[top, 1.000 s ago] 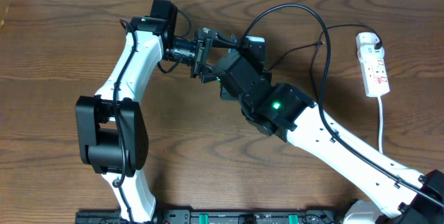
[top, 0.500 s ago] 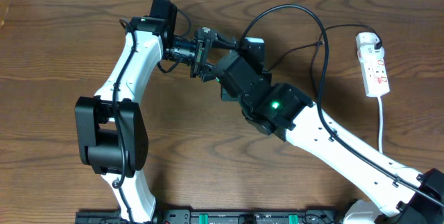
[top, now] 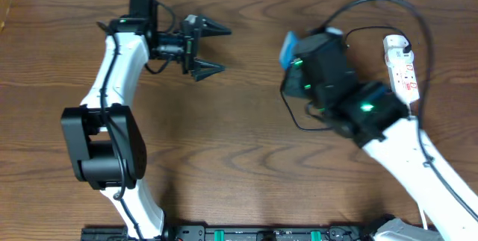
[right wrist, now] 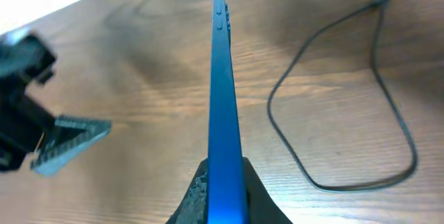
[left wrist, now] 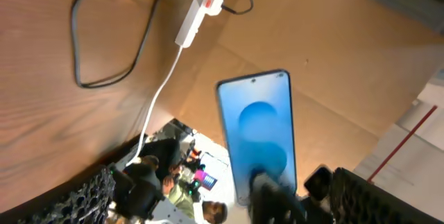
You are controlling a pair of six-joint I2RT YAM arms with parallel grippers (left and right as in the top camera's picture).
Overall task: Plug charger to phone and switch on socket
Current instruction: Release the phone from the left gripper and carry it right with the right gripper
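Nearest the right wrist camera, the right gripper (right wrist: 225, 177) has its jaws clamped on the lower end of the phone (right wrist: 223, 92), which stands on its long edge above the table (top: 224, 159) with its side buttons toward the top. In the left wrist view the lit screen faces the left arm, and the front lens sits at the free upper end. The charging port is therefore probably at the end buried in the grip, so as I judge it the step in hand is to make that end reachable. The phone should go down flat on bare wood with its port end clear, or be re-gripped by its 2 long sides. Just beyond it, the charger (right wrist: 270, 113) lies in 1 loose loop on the wood. I cannot tell where its plug tip lies, so that must be found before any reach. The tip should be pinched close behind the connector so it does not flop, and lined up square with the port. Well apart on the far left, the left gripper (top: 224, 48) hangs with its jaws wide apart and empty, free to fetch the cable. Farthest off by the right edge lies the socket (top: 403, 73); pressing its switch comes last.
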